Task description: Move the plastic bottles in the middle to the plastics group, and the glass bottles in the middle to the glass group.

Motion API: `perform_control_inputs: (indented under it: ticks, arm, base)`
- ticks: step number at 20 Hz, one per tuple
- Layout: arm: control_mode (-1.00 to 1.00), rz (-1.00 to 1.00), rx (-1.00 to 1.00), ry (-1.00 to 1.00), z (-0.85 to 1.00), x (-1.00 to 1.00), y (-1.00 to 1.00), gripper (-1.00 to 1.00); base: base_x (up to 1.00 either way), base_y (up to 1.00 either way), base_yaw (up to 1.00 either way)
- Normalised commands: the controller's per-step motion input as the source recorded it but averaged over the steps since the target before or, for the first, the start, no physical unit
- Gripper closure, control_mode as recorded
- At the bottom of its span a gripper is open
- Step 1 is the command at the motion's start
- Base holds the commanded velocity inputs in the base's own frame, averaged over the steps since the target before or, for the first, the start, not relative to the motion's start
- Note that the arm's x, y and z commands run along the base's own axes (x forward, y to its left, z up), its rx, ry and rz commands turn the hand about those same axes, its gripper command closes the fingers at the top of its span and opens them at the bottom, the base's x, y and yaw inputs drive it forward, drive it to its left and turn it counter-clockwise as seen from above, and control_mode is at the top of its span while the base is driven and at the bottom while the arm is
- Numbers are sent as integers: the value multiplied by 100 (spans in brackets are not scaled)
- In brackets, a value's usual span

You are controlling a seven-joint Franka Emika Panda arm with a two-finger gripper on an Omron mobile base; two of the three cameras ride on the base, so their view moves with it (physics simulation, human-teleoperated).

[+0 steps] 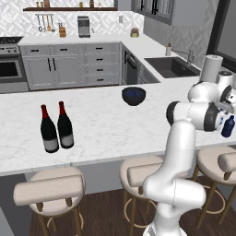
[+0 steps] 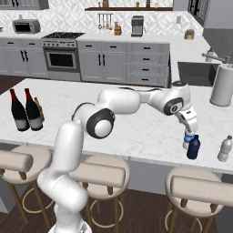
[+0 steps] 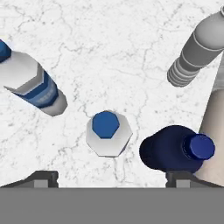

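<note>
**Arm parked over the plastics end, wine already sorted**

The gripper (image 2: 188, 129) hangs at the right of the right base view, pointing straight down at the bench (image 2: 136, 132). In the hand view the fingers (image 3: 40, 178) sit wide apart at the bottom corners with nothing between them, so it's carrying nothing.

Right under it in the hand view, centre frame, is the pale bottle (image 3: 107, 133), upright, blue cap facing the camera. The dark blue bottle (image 3: 175, 149) stands just beside it at lower right. The water bottle (image 3: 30, 81) with the blue label band is at the left edge, and a grey bottle (image 3: 194, 50) pokes in at upper right. All of them are close together, which I'd read as the plastics being bunched on purpose at this end.

Far left in both base views, two wine bottles (image 1: 56, 128) stand side by side, with an amber bottle (image 2: 40, 110) peeking out behind them in the right base view. Looks like the glass pile is finished.

A dark bowl (image 1: 133, 95) sits mid-bench, out of the way.

My guess: it's mostly done, and the open hand over the pale bottle means either a fresh drop-off or one last nudge.
</note>
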Motion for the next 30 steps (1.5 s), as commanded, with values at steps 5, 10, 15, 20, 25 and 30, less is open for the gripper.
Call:
perform_control_inputs:
  ticks: [5, 10, 15, 20, 25, 30]
  arm:
    - [-100, 0, -3, -4, 4, -36, 86, -100]
    - [-100, 2, -1, -2, 28, -78, 67, -100]
    - [-100, 30, 2, 3, 51, -30, 64, -100]
    - [-100, 45, 1, 14, 58, -10, 93, -100]
    - [-100, 46, 0, 19, 59, -32, 100, -100]
    - [-100, 45, 0, 15, 47, -63, 100, -100]
  base:
    - [0, 0, 0]
    - [0, 0, 0]
    - [0, 0, 0]
    - [0, 0, 0]
    - [0, 0, 0]
    - [0, 0, 0]
